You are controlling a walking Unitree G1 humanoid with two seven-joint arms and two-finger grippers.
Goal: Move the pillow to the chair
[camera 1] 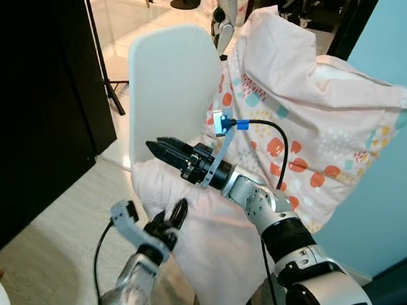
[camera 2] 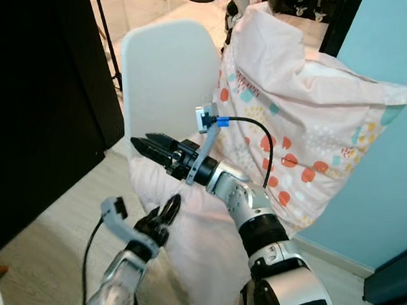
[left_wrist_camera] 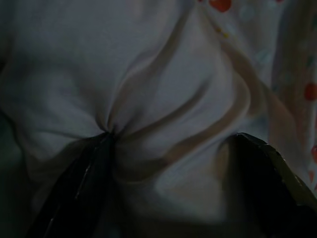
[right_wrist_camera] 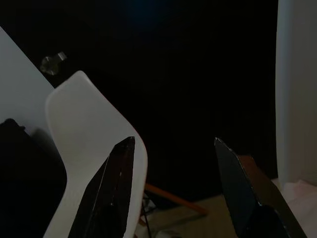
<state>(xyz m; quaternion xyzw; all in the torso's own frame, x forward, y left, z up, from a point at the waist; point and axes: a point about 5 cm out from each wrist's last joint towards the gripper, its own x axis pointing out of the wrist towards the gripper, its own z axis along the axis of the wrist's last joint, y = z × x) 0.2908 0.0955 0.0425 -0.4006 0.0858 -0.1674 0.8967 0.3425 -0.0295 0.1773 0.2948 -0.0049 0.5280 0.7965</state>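
Observation:
A large pillow (camera 1: 315, 113), white with red and teal spots, lies on the white chair (camera 1: 172, 83) and leans against its backrest. Its plain white lower end (camera 1: 198, 247) hangs over the seat front. My right gripper (camera 1: 161, 148) hovers open just above that lower end, with nothing between its fingers and its tips towards the black wall. My left gripper (camera 1: 170, 217) is low at the pillow's front. Its fingers (left_wrist_camera: 74, 193) are spread and pressed into the puckered white fabric (left_wrist_camera: 163, 114).
A black wall (camera 1: 26, 105) stands to the left and a light blue wall (camera 1: 400, 177) to the right. A tripod leg (camera 1: 101, 61) and another robot (camera 1: 222, 6) are behind the chair. A second white chair (right_wrist_camera: 84, 148) appears in the right wrist view.

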